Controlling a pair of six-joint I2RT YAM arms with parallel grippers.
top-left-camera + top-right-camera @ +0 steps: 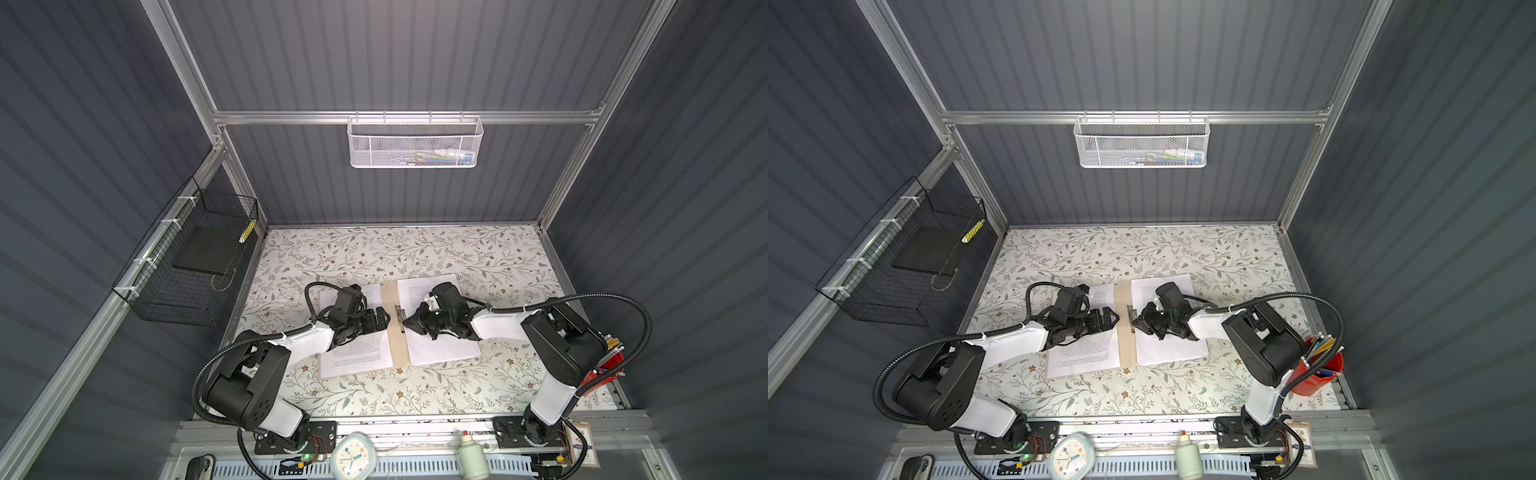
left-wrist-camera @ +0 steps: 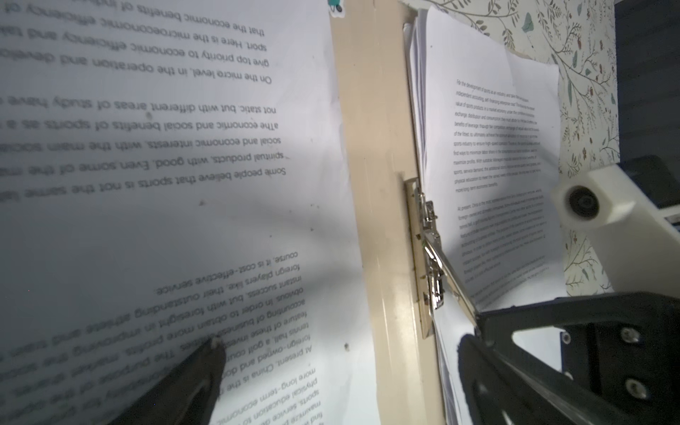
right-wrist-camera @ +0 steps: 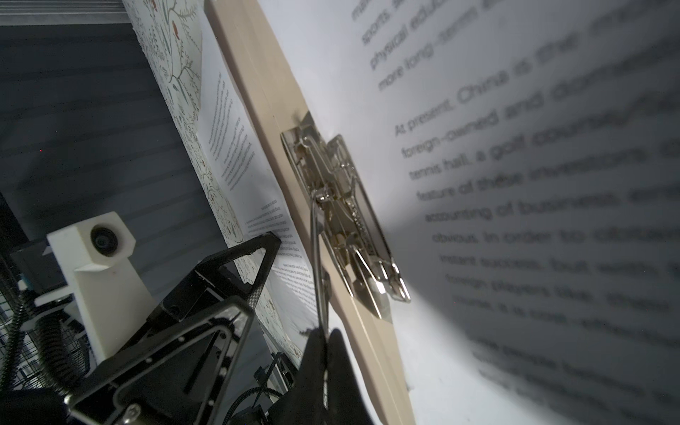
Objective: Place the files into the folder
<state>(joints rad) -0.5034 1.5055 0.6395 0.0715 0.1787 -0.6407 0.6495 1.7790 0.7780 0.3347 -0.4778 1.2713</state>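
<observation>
folder [image 1: 397, 345]: matt tan card | clip [image 3: 342, 220]: shiny metal | files [image 1: 357, 353]: matt white paper

Grey ribbed walls [image 1: 415, 62] all round. Well beyond the left pincer [image 1: 384, 319] a white mesh basket [image 1: 414, 143] hangs on a rail [image 1: 291, 117]; far to its left, a black wire basket [image 1: 187, 266]. Floral tabletop [image 1: 415, 249] underneath.

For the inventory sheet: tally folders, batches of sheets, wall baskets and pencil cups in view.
Folder: 1
Batches of sheets: 2
Wall baskets: 2
Pencil cup: 1
Total: 6
</observation>
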